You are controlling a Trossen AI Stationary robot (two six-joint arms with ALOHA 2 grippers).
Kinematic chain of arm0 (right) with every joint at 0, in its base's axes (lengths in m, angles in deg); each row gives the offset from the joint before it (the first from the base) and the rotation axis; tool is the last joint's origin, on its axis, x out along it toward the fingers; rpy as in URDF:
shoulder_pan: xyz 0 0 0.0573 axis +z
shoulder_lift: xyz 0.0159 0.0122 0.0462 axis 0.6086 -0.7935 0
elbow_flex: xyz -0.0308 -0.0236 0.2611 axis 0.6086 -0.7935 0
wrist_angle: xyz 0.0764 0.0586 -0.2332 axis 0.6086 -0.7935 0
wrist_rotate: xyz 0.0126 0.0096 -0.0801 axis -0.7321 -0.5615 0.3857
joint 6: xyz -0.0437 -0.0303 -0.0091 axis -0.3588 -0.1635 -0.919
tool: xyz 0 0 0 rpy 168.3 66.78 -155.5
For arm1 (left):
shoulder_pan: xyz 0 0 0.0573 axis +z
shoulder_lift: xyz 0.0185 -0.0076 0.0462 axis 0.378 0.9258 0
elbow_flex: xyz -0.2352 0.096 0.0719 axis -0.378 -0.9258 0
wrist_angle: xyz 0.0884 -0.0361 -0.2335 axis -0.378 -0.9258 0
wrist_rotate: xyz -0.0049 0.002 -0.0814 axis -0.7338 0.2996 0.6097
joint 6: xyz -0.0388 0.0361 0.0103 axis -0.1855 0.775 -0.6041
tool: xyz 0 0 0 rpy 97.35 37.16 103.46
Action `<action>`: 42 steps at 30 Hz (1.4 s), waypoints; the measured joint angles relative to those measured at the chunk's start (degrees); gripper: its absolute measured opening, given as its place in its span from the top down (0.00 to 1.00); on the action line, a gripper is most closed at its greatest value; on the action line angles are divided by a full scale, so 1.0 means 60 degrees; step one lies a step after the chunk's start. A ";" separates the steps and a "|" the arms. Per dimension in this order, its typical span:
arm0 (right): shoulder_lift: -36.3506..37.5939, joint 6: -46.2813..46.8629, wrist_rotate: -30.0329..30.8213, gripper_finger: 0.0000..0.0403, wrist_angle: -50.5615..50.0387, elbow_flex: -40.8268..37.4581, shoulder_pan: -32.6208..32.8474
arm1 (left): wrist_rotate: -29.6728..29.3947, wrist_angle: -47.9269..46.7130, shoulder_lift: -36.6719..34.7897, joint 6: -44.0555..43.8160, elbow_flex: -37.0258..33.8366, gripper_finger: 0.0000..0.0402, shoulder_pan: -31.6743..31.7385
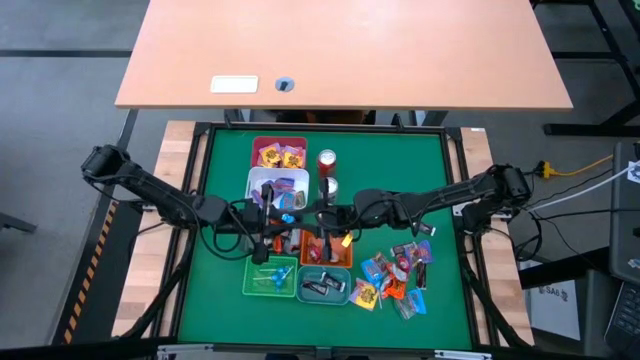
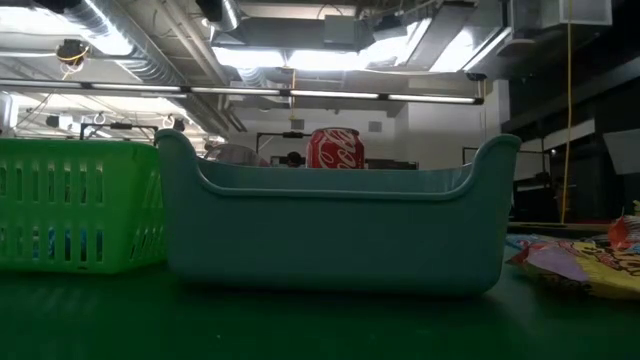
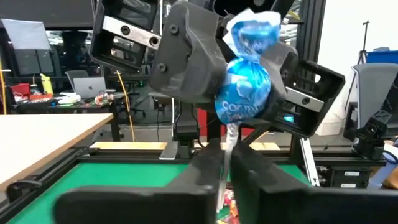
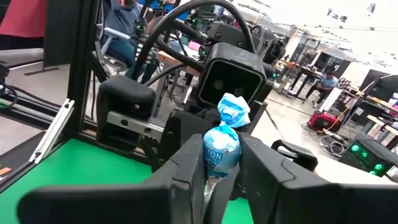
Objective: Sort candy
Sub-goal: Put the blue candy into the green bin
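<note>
Both dark arms meet over the middle of the green felt table (image 1: 220, 150), grippers nose to nose w/ one blue lollipop (image 3: 244, 93) between them. In the left wrist view the left gripper (image 3: 227, 168) has its two dark fingers drawn narrow on the thin white stick, blue crinkly head standing up above them. In the right wrist view the right gripper (image 4: 222, 174) has its fingers close in on either side of the same lollipop, approx at the head's lower part; can't tell for sure that they press it. From above, the pair hangs over the row of bins: red bin (image 1: 279, 153) w/ yellow-wrapped sweets, white bin (image 1: 277, 184) w/ blue ones, orange bin (image 1: 327, 250), green slatted basket (image 1: 270, 278) w/ blue lollipops, teal tub (image 1: 324, 287) w/ dark-wrapped pieces. A loose heap of mixed wrapped candy (image 1: 398, 274), red, blue, yellow, orange, lies on the felt to the right of the bins, under the right arm. A red-and-silver can (image 1: 326, 160) stands just beside the red bin, another can (image 1: 328, 187) next to it. Bare wood desk (image 1: 340, 50) beyond the table.
</note>
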 joint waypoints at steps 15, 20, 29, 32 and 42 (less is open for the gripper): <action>0.0000 0.0060 0.0011 0.78 -0.0062 0.0000 0.0004 | -0.0018 -0.0015 0.0000 -0.0004 0.0000 1.00 0.0000; 0.0000 0.0385 0.0011 0.73 -0.0175 0.0000 0.0004 | -0.0017 -0.0075 0.0000 -0.0064 0.0000 1.00 0.0000; 0.0172 0.0630 0.0007 0.50 -0.1580 0.0004 0.0011 | -0.0015 -0.0865 -0.0007 -0.0873 0.0000 1.00 -0.0047; 0.0269 0.1053 0.0004 0.46 -0.2283 0.0004 0.0011 | -0.0011 -0.1539 -0.0007 -0.1494 0.0000 1.00 -0.0152; 0.0532 0.3234 -0.0019 0.44 -0.6035 0.0007 0.0011 | 0.1231 -0.5900 -0.0007 -0.4848 0.0000 1.00 -0.0859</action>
